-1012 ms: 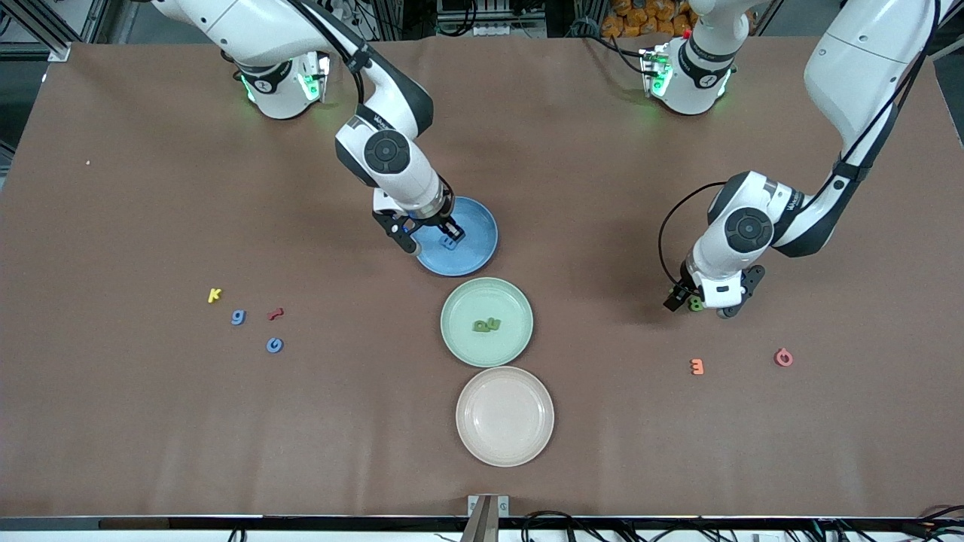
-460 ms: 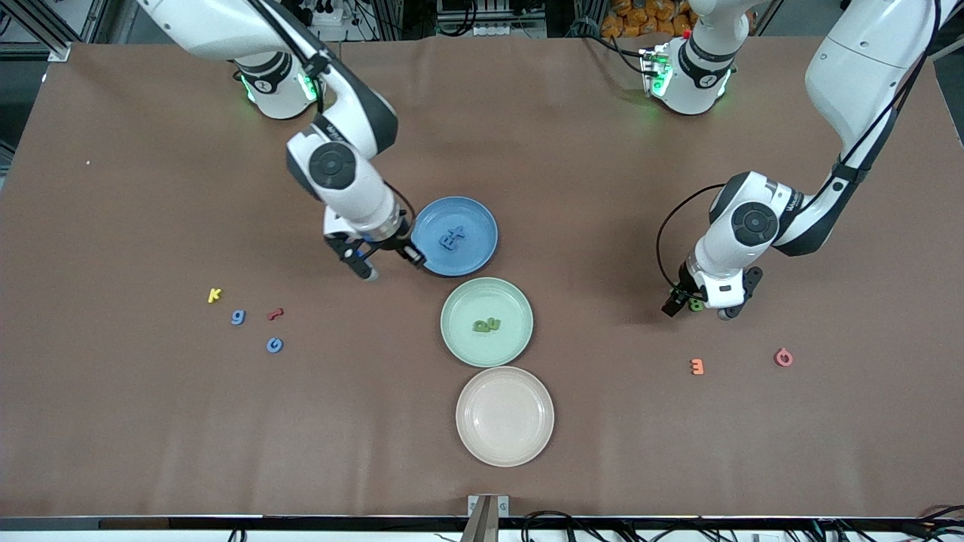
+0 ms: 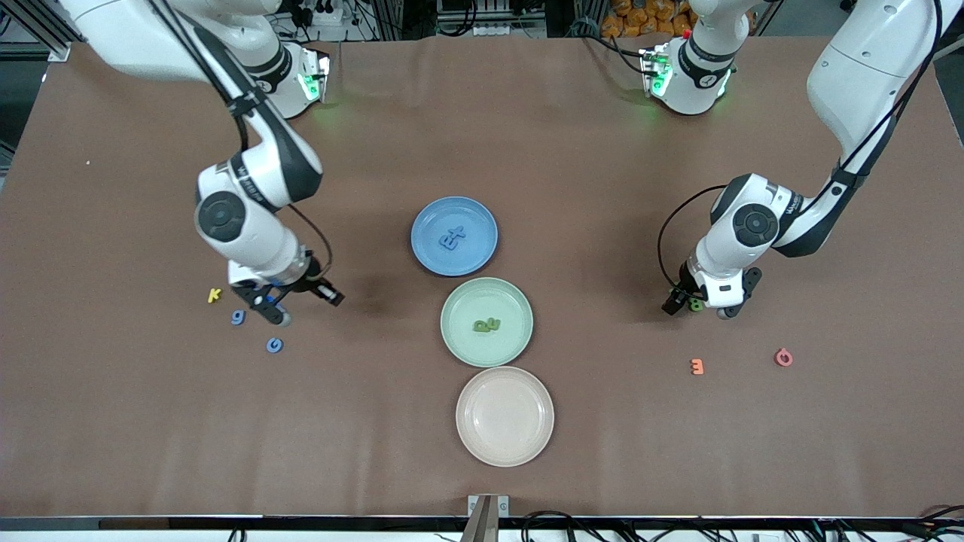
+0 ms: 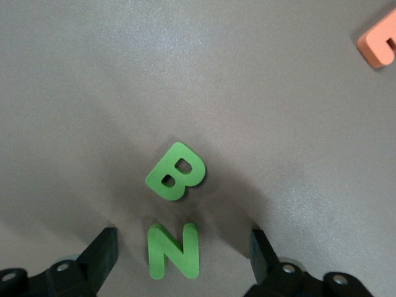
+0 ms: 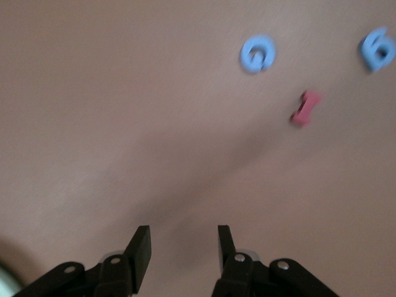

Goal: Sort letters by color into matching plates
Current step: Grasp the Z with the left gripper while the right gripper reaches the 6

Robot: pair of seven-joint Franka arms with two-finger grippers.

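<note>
Step in hand: pickup of the next letters. The left gripper [image 4: 182,257] sits low on the brown table covering [image 3: 602,421], fingers wide, straddling the flat green foam letter N [image 4: 174,249]; the green foam letter B [image 4: 176,171] lies just beside it. Closing on the N appears to be the next move. The right gripper [image 3: 300,299], fingers partly open and empty, hangs over the table near two blue foam letters [image 3: 238,317]. The round blue plate [image 3: 471,260] holds two blue pieces; the mint green plate [image 3: 459,339] holds two green ones. Cables run along the table edge.
</note>
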